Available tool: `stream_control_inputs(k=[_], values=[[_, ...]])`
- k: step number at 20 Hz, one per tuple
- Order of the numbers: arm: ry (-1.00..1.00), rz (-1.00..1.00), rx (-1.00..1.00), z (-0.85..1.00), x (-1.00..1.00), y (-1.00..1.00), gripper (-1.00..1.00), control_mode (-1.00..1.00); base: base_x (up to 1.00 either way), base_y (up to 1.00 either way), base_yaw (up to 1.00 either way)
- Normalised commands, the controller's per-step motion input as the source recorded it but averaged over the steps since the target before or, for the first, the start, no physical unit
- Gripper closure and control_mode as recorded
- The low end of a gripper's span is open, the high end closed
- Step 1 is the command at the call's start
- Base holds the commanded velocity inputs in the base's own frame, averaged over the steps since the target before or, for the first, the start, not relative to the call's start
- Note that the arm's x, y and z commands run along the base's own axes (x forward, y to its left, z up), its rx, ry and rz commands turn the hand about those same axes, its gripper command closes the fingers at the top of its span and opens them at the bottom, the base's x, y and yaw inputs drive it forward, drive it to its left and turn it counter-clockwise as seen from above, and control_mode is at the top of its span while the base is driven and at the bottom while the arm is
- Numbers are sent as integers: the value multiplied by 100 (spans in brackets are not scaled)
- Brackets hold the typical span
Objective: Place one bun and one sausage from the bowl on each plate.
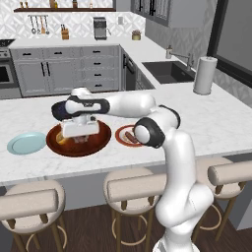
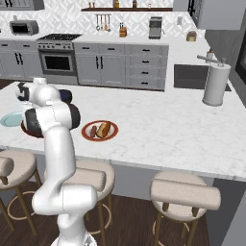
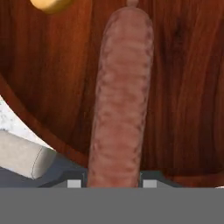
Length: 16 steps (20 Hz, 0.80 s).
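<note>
Hand view: sausage between fingers, over bowl.

The arm is glossy white, built of rounded tubular links with dark grey-black joint bands (one round cap at 9 o'clock of the elbow), and a boxy white hand.

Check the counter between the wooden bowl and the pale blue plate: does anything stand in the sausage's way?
Nothing visible does. The gripper is closed on the sausage over the bowl, and the blue plate lies right beside it on bare counter.
</note>
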Motion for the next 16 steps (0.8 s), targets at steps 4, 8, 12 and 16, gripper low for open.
stream_control_inputs(k=[4,8,12,16], values=[[-5,0,3,47,-67,-72,100,-100,0,0,0],[-16,9,10,10,-82,-92,100,-100,0,0,0],[-15,14,4,16,-20,-55,100,-100,0,0,0],[-10,10,0,66,-27,-62,100,-100,0,0,0]])
